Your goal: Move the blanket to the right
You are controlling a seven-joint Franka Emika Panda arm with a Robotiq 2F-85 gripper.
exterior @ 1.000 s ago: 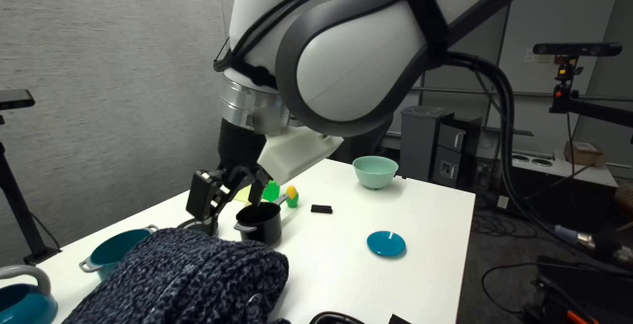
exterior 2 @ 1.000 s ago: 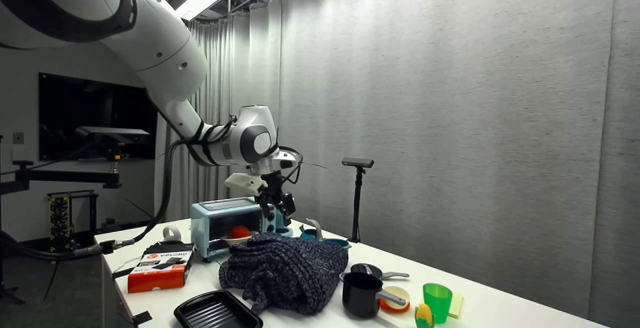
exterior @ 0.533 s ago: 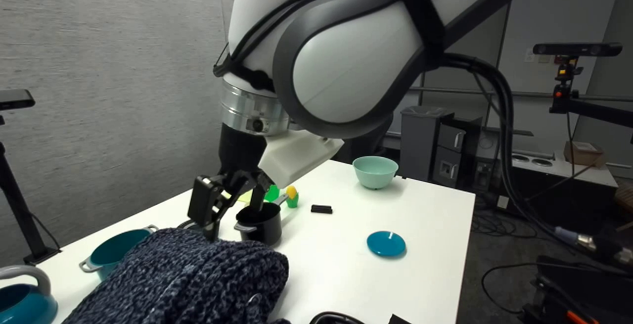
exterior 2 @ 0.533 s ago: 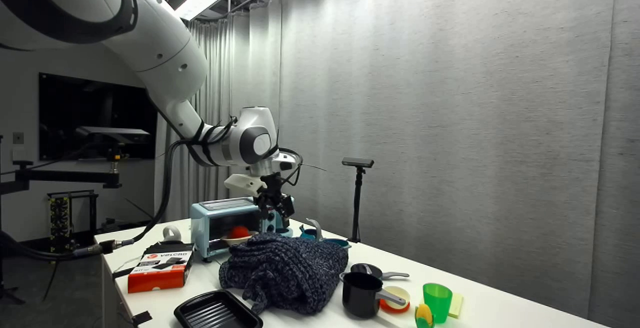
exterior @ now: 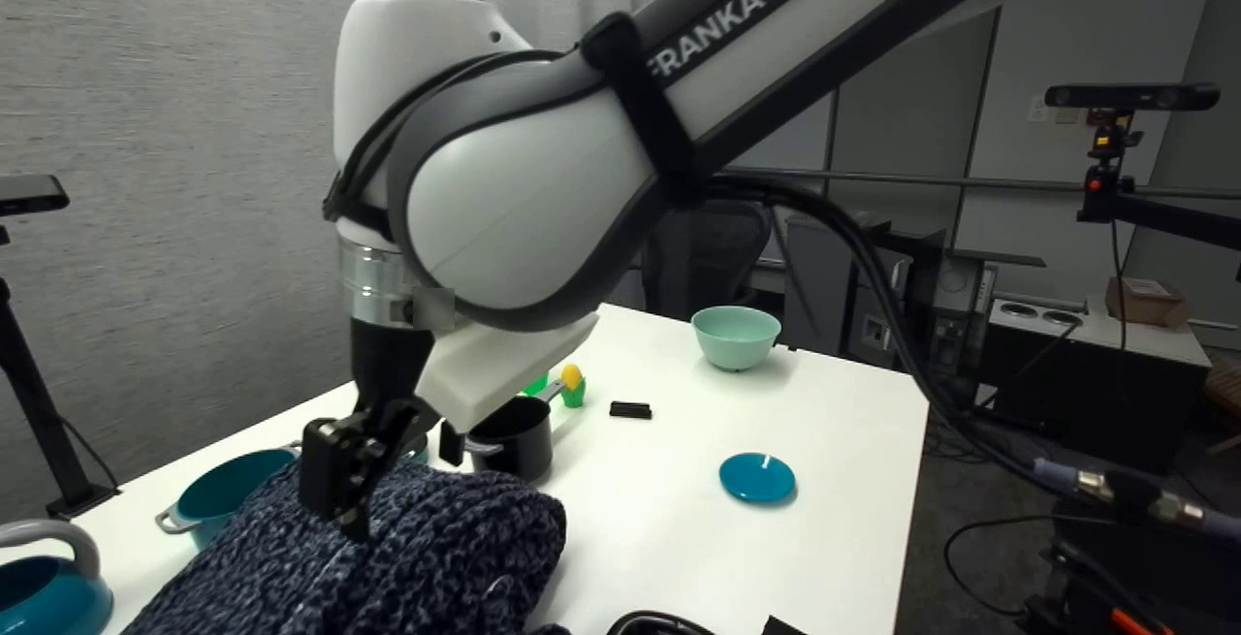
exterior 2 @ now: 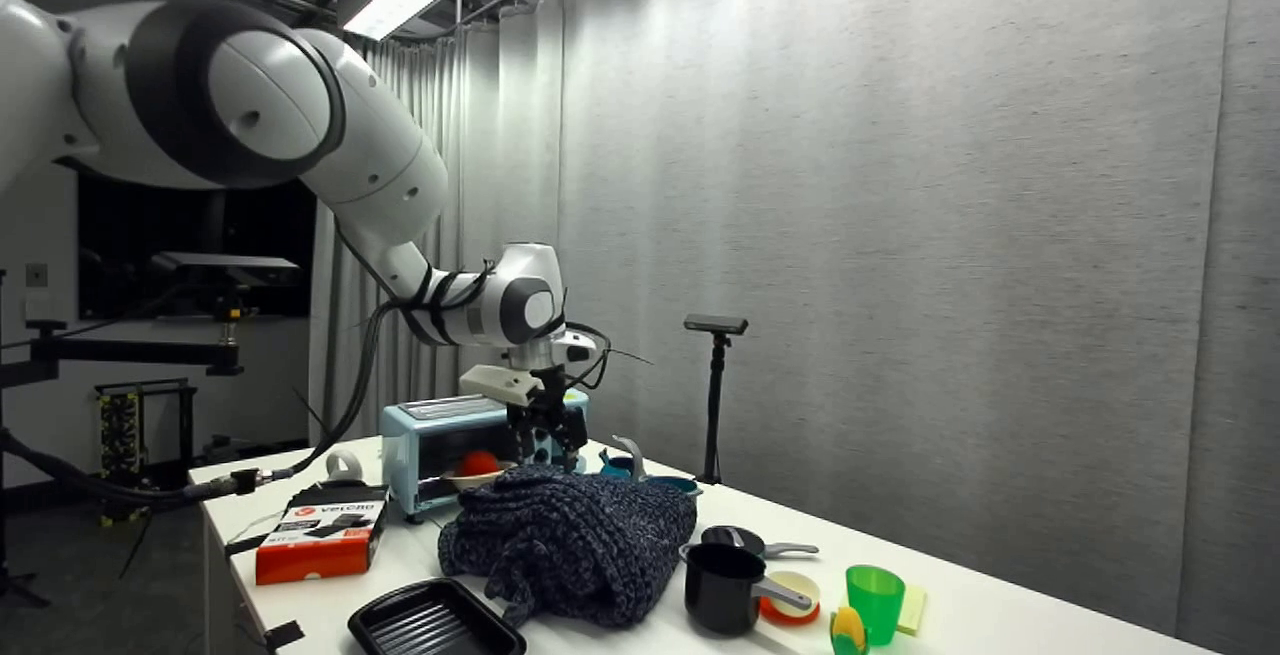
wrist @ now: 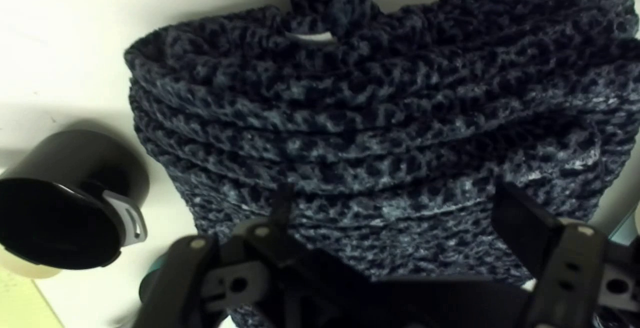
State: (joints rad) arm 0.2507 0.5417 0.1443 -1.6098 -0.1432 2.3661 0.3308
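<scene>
While blanket [exterior 2: 575, 545] lies ungripped, move: not done; reads as pre-grasp, only positioning achieved.
Gripper [wrist: 393, 194]: spread wide over blanket, pinching nothing; jaws at 7 and 4 o'clock in wrist view; contact can't be told.
Blanket spot: folded heap on table [exterior: 843, 422]; in an exterior view, black pot [exterior 2: 720, 590] sits just beside at 3–4 o'clock, toaster oven [exterior 2: 435, 445] at 10–11.
Left to do: likely pinch a fold, shift right, release, back off.
Unclear: whose right the task means.
</scene>
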